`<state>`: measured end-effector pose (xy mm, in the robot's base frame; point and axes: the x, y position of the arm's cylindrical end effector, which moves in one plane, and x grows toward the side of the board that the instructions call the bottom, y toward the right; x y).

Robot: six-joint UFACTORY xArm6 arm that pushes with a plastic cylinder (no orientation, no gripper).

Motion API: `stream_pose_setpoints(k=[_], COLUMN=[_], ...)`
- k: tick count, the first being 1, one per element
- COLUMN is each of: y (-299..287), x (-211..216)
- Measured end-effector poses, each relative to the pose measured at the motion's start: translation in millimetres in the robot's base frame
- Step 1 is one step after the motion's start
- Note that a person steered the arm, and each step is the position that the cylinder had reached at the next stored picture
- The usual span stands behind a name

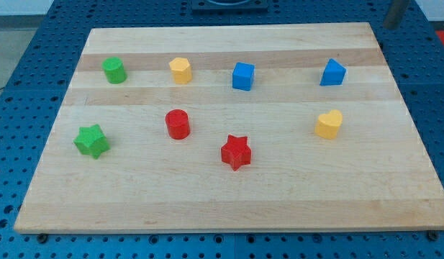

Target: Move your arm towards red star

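Note:
The red star (236, 152) lies on the wooden board (229, 208), a little below its middle. My rod shows at the view's top right corner, beyond the board's far edge, with my tip (391, 27) far up and to the right of the red star. My tip touches no block. The nearest block to it is a blue wedge-shaped block (333, 73), below and to its left. A red cylinder (178, 124) stands up and to the left of the red star.
A green star (91, 141) sits at the left. A green block (114, 70), a yellow block (180, 70) and a blue cube (243, 75) line the upper row. A yellow heart (329, 124) sits at the right.

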<state>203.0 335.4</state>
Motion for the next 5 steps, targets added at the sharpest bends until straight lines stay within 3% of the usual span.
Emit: stream_pose_setpoints(k=[4,5], y=[9,-5], x=[8,57])
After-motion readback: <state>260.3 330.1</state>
